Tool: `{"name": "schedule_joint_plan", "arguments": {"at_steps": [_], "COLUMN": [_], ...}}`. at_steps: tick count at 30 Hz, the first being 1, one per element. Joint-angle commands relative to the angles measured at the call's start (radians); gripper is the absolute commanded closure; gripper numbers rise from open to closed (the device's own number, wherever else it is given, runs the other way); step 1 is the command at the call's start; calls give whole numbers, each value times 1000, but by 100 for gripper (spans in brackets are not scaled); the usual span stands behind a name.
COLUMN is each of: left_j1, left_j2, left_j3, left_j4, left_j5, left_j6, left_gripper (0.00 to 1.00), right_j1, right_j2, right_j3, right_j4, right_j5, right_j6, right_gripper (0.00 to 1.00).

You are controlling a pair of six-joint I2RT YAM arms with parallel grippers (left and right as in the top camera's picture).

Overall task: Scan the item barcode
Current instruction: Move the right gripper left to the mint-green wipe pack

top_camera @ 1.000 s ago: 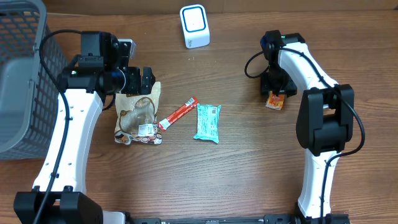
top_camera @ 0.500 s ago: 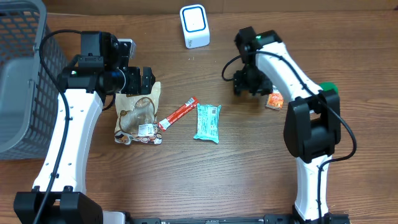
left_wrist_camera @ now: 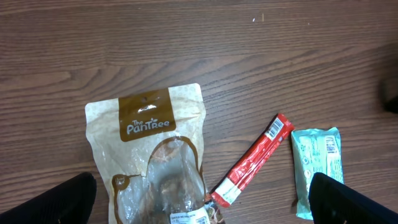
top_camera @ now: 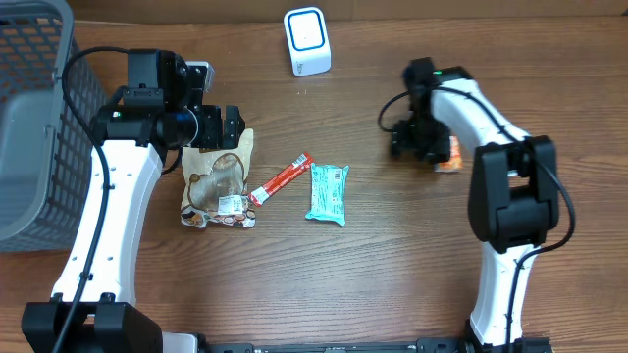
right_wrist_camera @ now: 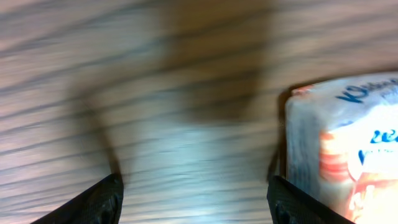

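Observation:
A small orange-and-white packet lies on the table at the right. My right gripper hovers low just left of it. In the right wrist view the packet lies outside the right finger, and the right gripper stands open over bare wood. The white scanner with a blue face stands at the back centre. My left gripper is wide open above a brown pouch. In the left wrist view the left gripper spans that pouch and a red stick pack.
A teal bar wrapper lies beside the red stick pack at mid-table. A grey mesh basket stands at the far left edge. The right arm's black cable loops near its wrist.
The right gripper swung left away from the orange packet, then came back beside it and lower, its jaws widening. The packet sits slightly further right. The left arm has not moved.

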Motion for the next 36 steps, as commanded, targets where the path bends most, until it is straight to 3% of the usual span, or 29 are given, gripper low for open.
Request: {"name": "schedule_joint_plan", "arguments": {"at_steps": [1, 7, 12, 17, 21, 26, 30, 36], "left_j1": [0, 0, 0, 0, 0, 0, 0, 0], "left_j2": [9, 9, 9, 9, 9, 9, 9, 9], "left_j3": [8, 8, 8, 8, 8, 8, 8, 8], "left_j4": [5, 5, 5, 5, 5, 5, 5, 4], "left_j5": [8, 8, 8, 8, 8, 8, 8, 8], "left_j6": [-11, -11, -11, -11, -11, -11, -11, -11], "left_gripper": [0, 0, 0, 0, 0, 0, 0, 0], "right_j1": [-66, -35, 103, 219, 328, 537, 647, 721], "right_j2": [-61, -234, -431, -480, -479, -470, -439, -389], "right_j3": [-19, -19, -19, -20, -73, -288, -445, -605], "right_j4": [-9, -26, -53, -64, -25, 246, 497, 772], "right_j5": [-8, -145, -161, -328, -333, -194, -172, -163], "right_j6": [2, -50, -49, -48, 13, 177, 200, 278], "right_gripper": [26, 28, 26, 25, 25, 25, 23, 13]}}
